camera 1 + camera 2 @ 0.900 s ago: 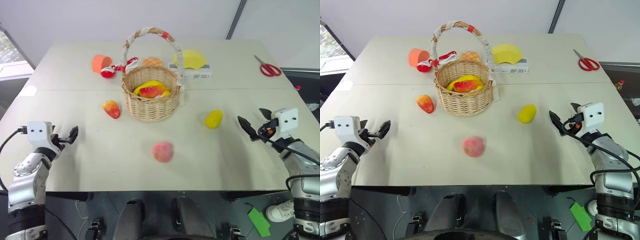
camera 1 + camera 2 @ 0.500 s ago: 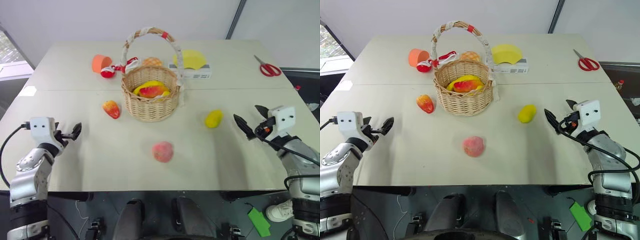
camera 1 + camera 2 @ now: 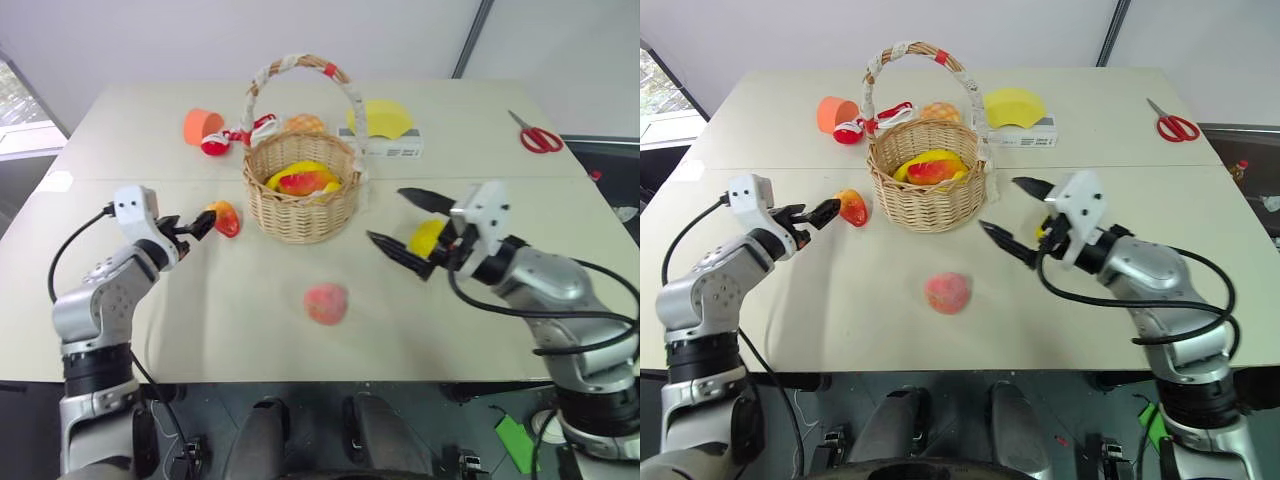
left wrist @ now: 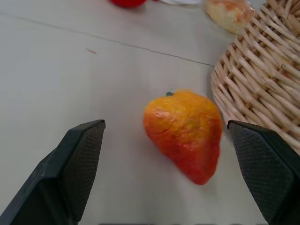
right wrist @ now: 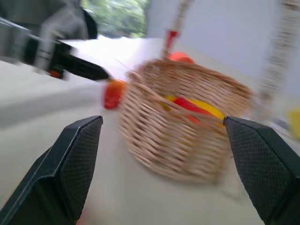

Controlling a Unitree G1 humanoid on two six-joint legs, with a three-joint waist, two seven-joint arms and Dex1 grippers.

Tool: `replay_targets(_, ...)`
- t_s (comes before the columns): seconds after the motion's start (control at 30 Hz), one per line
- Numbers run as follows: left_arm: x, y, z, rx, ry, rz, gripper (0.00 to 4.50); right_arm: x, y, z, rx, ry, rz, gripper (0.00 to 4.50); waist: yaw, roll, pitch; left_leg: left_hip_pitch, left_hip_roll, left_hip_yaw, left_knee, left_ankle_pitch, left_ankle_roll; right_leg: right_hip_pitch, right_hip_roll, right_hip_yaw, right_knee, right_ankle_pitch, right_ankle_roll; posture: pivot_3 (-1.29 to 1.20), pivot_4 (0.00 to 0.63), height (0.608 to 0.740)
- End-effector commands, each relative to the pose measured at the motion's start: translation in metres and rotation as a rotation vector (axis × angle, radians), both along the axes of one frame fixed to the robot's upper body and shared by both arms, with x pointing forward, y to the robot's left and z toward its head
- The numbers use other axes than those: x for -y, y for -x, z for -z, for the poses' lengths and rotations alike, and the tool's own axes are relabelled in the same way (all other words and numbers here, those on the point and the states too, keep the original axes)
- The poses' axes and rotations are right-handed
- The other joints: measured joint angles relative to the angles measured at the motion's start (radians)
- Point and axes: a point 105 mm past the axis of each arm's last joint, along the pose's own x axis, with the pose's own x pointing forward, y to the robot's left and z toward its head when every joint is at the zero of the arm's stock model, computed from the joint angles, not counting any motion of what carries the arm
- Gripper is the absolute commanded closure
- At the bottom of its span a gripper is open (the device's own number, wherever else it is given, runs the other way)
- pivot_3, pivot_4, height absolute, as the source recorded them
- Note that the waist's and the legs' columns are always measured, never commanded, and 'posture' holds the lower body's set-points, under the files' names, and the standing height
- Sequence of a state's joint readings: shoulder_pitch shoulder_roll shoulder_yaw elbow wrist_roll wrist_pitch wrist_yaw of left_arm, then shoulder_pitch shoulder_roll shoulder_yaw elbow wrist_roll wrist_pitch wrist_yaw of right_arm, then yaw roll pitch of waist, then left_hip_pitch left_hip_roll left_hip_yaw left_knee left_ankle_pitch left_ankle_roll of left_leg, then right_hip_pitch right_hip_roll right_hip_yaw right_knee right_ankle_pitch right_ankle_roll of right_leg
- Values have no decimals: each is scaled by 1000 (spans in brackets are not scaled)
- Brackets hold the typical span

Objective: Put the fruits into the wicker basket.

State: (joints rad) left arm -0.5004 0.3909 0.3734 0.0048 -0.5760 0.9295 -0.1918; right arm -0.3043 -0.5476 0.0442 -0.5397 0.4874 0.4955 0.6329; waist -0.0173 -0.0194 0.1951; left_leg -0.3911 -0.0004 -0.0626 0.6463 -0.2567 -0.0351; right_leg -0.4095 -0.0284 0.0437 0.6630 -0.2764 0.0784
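The wicker basket point(image 3: 300, 205) stands mid-table with yellow and red fruits point(image 3: 302, 180) inside. Left of it lies a red-orange fruit point(image 3: 224, 218). My left gripper point(image 3: 198, 224) is open just to that fruit's left; in the left wrist view the fruit point(image 4: 185, 133) lies ahead between the spread fingers point(image 4: 75, 164), untouched. A pink peach point(image 3: 326, 303) sits in front of the basket. A yellow lemon point(image 3: 428, 236) lies to the right, partly hidden behind my right gripper point(image 3: 385, 215), which is open, empty and pointed toward the basket point(image 5: 187, 122).
Behind the basket are an orange cup point(image 3: 202, 125), a red-and-white object point(image 3: 216, 143), a tan bun point(image 3: 305, 124) and a yellow half-round block point(image 3: 378, 117) on a white box point(image 3: 392, 149). Red scissors point(image 3: 540, 135) lie at the far right.
Both arms have swung in from the table's sides toward the basket. The left gripper has come up to the red-orange fruit; the right one has passed in front of the lemon. No fruit moved.
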Motion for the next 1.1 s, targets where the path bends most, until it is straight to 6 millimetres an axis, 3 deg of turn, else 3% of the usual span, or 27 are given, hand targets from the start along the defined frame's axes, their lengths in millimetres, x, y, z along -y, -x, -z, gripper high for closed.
replay_targets(0.03, 1, -5, -6, -21, -8, -4, 0, -16, 10, -4, 45, 1, -49, 183, -1, 0, 0, 0, 0, 0, 0, 0, 0, 0, 0, 0, 0, 0, 0, 0, 150, 740)
replay_targets(0.47, 13, -31, 2, -98, -73, 0, 0, -29, 12, 12, 34, -15, -72, 183, 1, 0, 0, 0, -2, 0, 0, 0, 0, 0, -1, 0, 0, 0, 0, 0, 150, 740)
replay_targets(0.67, 14, -36, 2, -110, -86, -3, 2071, -33, 11, 8, 52, -24, -63, 0, 1, 0, 0, 0, -2, 0, 0, 0, 0, -1, -1, 0, 0, 0, 0, 0, 150, 740)
replay_targets(0.77, 4, -34, -3, -89, -121, -30, 2071, -32, 10, 6, 61, -26, -55, 0, 0, 0, 0, 0, -2, 0, 0, 0, 0, 0, -1, 0, 0, 0, 0, 0, 150, 740)
replay_targets(0.87, -16, -30, -26, 38, -180, -88, 2071, -30, 7, 4, 66, -28, -38, 0, -4, 0, 0, 0, -2, 0, 0, 0, 0, -1, -1, 0, 0, 0, 0, 0, 150, 740)
replay_targets(0.93, -17, -24, -57, 194, -131, -57, 2071, -28, 4, 4, 67, -27, -22, 0, -3, 0, 0, 0, -1, 0, -1, 0, 0, -2, -1, 1, 0, 0, 0, 0, 150, 740)
replay_targets(1.03, 15, 7, -114, 492, -125, 184, 2071, -23, -5, 5, 58, -40, 20, 0, 1, -1, 0, -1, 1, 0, -1, 0, -1, -2, -2, 1, 0, 0, 0, 0, 150, 740)
replay_targets(1.1, 46, 21, -129, 555, -159, 350, 2071, -17, -13, 8, 37, -47, 59, 0, 7, -1, 0, -1, 0, 0, -1, 0, -2, -2, -3, 1, -1, 0, 0, 0, 150, 740)
